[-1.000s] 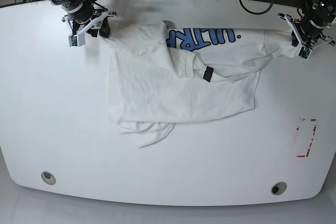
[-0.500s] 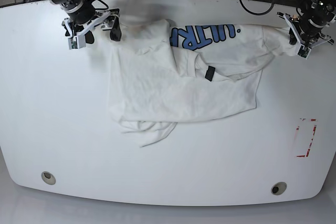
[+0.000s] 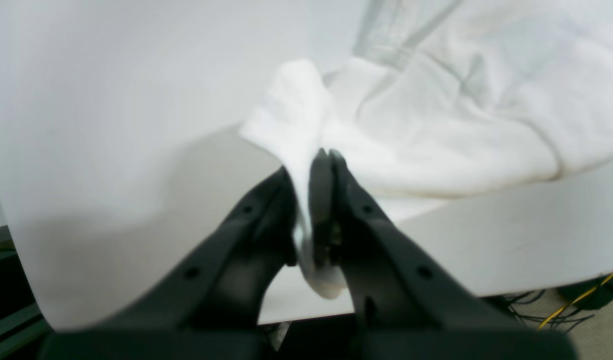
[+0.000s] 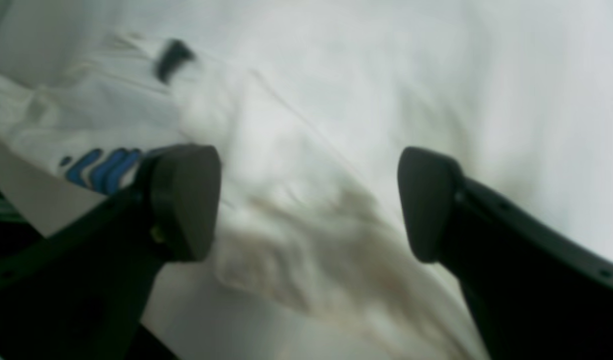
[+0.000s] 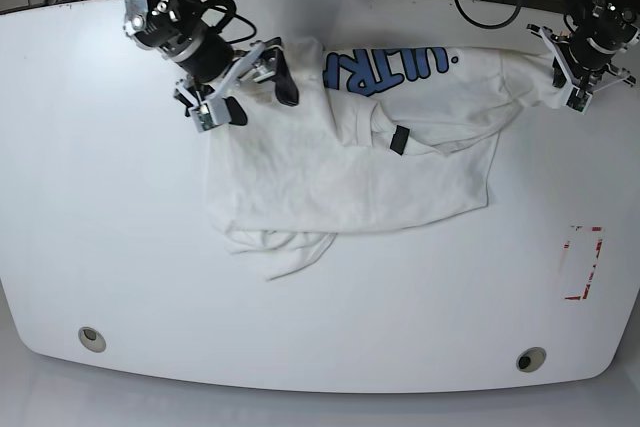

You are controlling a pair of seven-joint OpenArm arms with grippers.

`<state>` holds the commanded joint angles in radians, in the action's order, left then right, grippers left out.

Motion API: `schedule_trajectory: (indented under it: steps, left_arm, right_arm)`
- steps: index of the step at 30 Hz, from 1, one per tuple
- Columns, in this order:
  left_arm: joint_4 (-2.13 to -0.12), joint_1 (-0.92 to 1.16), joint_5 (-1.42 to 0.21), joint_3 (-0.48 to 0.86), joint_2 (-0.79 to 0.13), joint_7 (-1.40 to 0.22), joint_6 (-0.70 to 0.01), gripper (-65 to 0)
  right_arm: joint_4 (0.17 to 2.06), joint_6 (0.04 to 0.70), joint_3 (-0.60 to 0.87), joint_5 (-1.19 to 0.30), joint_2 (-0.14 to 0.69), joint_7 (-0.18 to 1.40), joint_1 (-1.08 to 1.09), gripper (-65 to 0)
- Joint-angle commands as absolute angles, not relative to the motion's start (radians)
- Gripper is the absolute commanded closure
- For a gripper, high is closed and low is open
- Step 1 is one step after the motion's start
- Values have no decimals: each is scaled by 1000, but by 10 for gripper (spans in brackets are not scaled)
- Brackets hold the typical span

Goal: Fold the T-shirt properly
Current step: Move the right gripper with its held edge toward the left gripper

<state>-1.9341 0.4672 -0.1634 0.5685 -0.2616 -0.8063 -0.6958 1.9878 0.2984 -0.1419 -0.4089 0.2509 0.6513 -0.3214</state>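
The T-shirt (image 5: 350, 162) is white and lies rumpled and partly folded over itself on the upper middle of the worktop (image 5: 100, 227), with blue block lettering (image 5: 385, 69) showing upside down along its far edge and a small dark label (image 5: 398, 140) near its centre. A twisted bunch of cloth trails off its near left corner (image 5: 285, 252). Its far right end (image 3: 306, 125) is drawn out into a pinched fold, raised off the surface.
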Motion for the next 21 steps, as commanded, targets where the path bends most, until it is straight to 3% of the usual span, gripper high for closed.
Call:
schedule_trajectory:
  steps: [7,21]
  left_arm:
    - [-1934,467,-163,570,-262,-806,-696,0]
    - [-1934,466,-163,567,-262,-806,-696,0]
  right_arm:
    - [1885,298,-309,-292,213,680,-196,-533]
    - [1713,306,-323,-282,170,688,-85,-533]
